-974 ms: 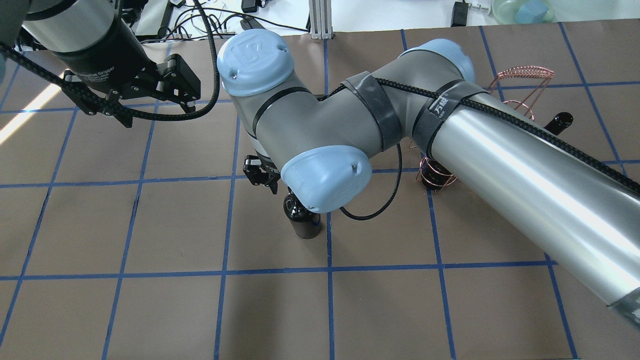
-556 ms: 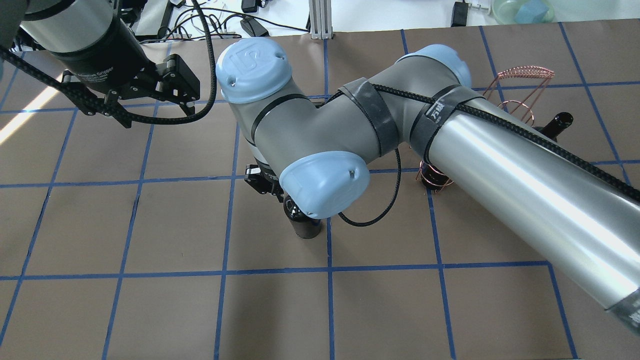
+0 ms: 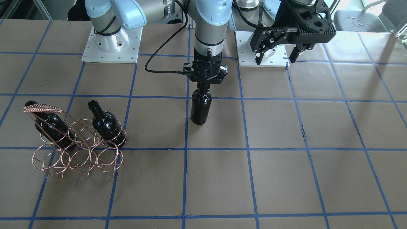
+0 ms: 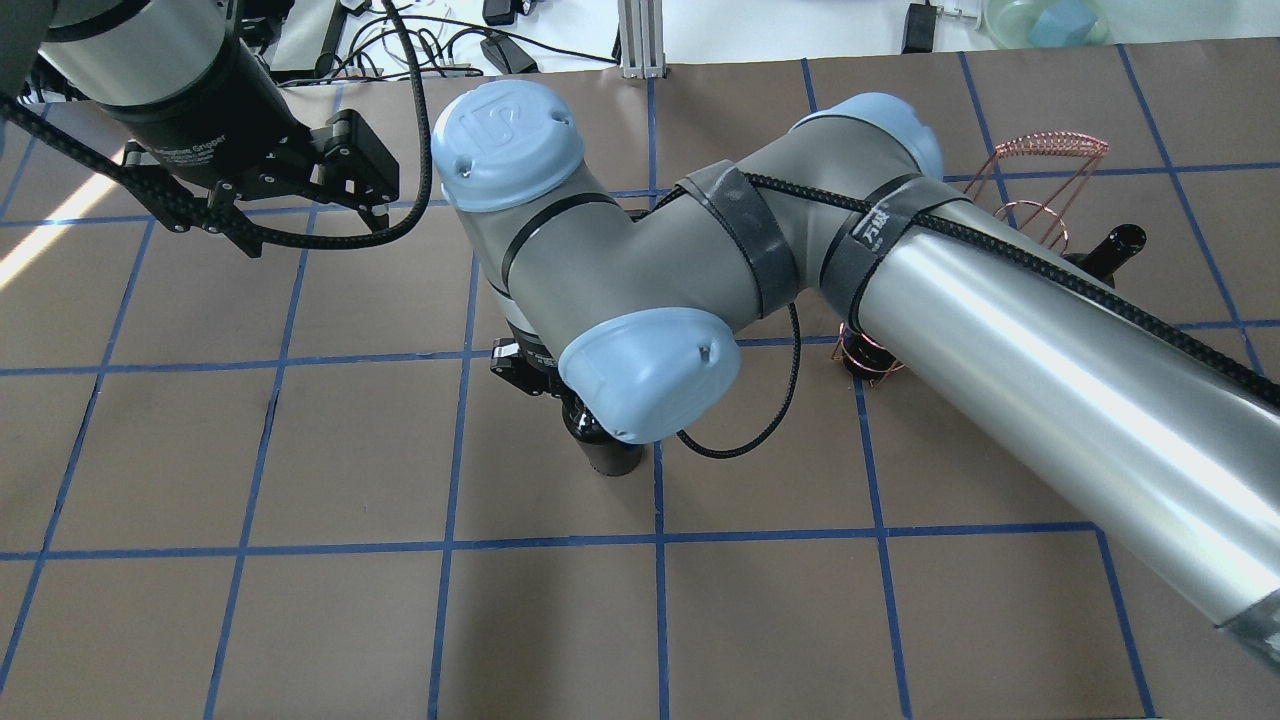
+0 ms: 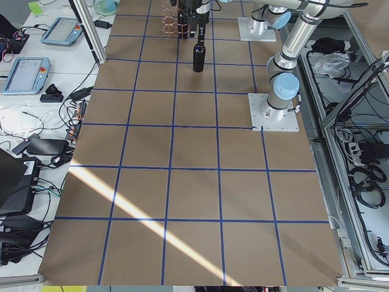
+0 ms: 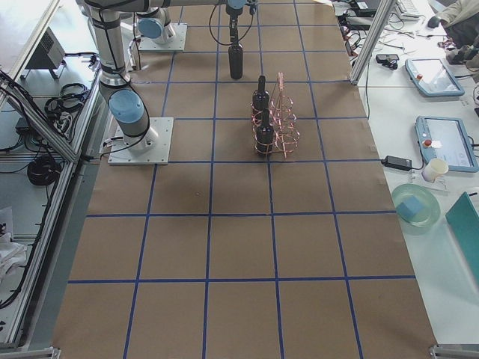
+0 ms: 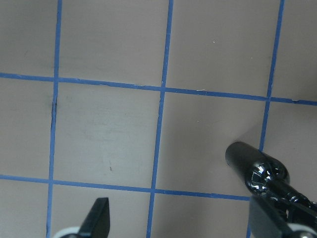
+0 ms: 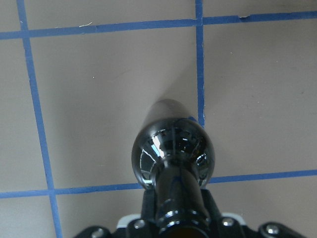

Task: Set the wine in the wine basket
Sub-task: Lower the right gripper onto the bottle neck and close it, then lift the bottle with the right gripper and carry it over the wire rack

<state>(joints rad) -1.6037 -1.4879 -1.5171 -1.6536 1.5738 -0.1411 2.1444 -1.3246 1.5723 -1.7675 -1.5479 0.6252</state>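
Brown table [image 3: 286, 175] with blue tape grid, wine [image 3: 200, 108] upright mid-table, wine basket [image 3: 76, 152] near one end

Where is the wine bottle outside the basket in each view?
Front-facing: the wine, centre.
Overhead: centre, half under the right arm, at.
Left: top centre.
Right: top centre.
Left wrist: lower right.
Right wrist: bottom centre.
Landmark: blue tape line beside its base.

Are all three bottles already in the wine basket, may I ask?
No; the wine stands on the table, apart from the wine basket holding two bottles.
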